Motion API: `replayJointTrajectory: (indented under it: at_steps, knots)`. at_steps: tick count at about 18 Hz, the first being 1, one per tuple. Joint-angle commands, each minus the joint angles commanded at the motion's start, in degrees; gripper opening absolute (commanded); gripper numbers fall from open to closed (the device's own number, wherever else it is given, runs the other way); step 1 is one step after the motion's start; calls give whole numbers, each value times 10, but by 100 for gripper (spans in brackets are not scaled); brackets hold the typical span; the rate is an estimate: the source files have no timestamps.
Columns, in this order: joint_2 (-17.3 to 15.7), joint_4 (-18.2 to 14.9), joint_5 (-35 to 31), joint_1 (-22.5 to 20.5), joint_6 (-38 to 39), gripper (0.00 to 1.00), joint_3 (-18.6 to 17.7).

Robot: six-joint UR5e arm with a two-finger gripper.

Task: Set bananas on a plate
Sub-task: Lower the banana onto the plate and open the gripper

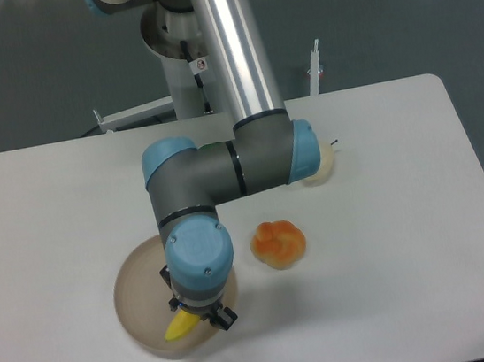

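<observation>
The beige-brown plate [136,293] lies on the white table at the front left. The yellow banana [180,326] shows only as a short tip over the plate's front middle part; the rest is hidden under the arm's wrist. My gripper [199,319] points straight down over the plate, right at the banana. Its fingers are partly hidden by the wrist, so I cannot tell whether they are closed on the banana or whether the banana rests on the plate.
An orange lobed round fruit [278,243] lies on the table just right of the plate. A pale round object [322,165] sits behind the arm's elbow. The arm's base stands at the table's back edge.
</observation>
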State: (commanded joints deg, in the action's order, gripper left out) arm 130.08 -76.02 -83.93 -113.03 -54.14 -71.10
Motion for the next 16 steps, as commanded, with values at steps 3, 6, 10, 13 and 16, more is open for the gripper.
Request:
replayJointTrajectory:
  at_steps: [3, 6, 10, 13, 16]
  knots:
    - [2, 1, -1, 2, 1, 15, -11]
    - [6, 1, -1, 3, 1, 20, -11]
    - [18, 18, -4, 10, 1, 41, -11]
    - [14, 22, -4, 10, -1, 85, -10]
    - [-10, 24, -6, 9, -1, 100, -11]
